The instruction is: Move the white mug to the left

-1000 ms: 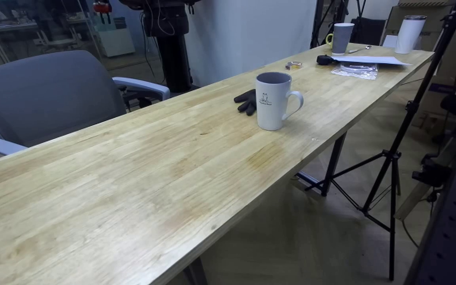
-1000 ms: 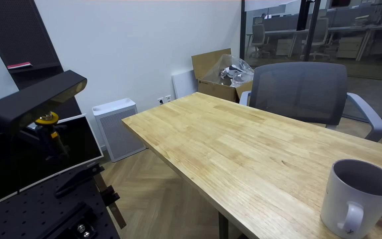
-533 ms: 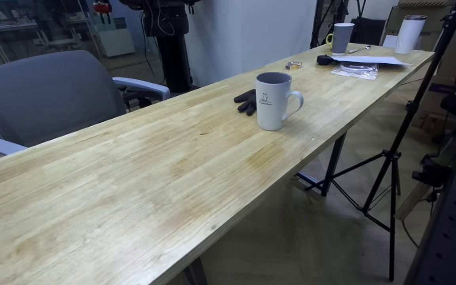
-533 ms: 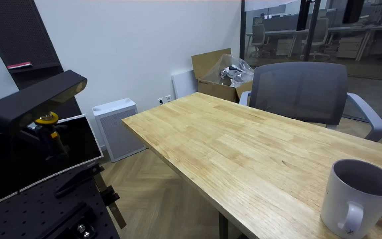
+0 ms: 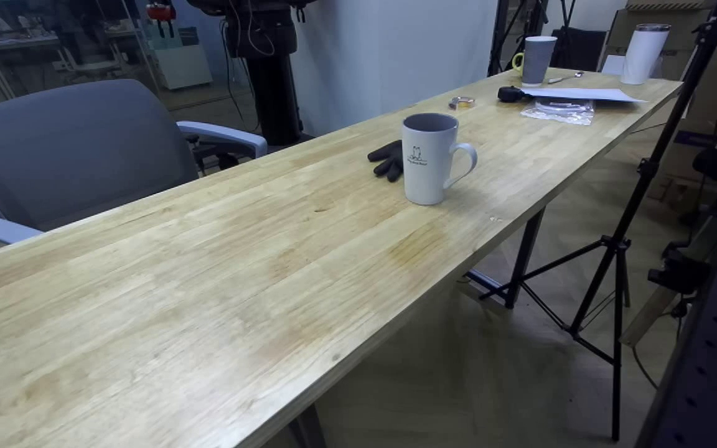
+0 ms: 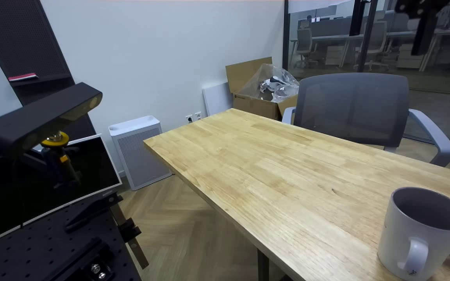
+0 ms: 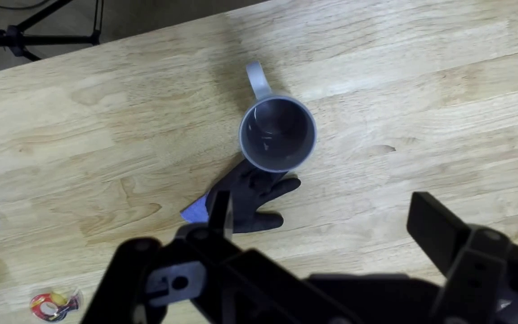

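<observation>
My fingers (image 7: 435,229) hang spread wide, grasping nothing, above a wooden table (image 7: 443,112). The white mug (image 7: 278,133) lies ahead of them, toward the long edge beside the tripod (image 7: 15,39), and off centre: in the wrist view it sits closer to the finger (image 7: 219,211) that overlaps a dark glove (image 7: 252,198) than to its partner. The coming move, I judge, turns on that offset, calling for a shift toward the tripod edge before any descent. The mug stands upright, its long axis rising toward me; its handle (image 7: 257,80) points away at that same edge, roughly crosswise to my closing line, so a pinch on the body should clear it. Tall and slightly tapered, the mug shows a grey inside and, in an exterior view, a small dark drawing (image 5: 416,154) over lettering too small to read. It stands between the table's two long edges, just beside the glove, touching or not I cannot tell, and well apart from every table corner in view. An office chair (image 6: 352,109) sits at the long edge opposite the tripod. This looks like the approach, the leftward carry not yet begun.
</observation>
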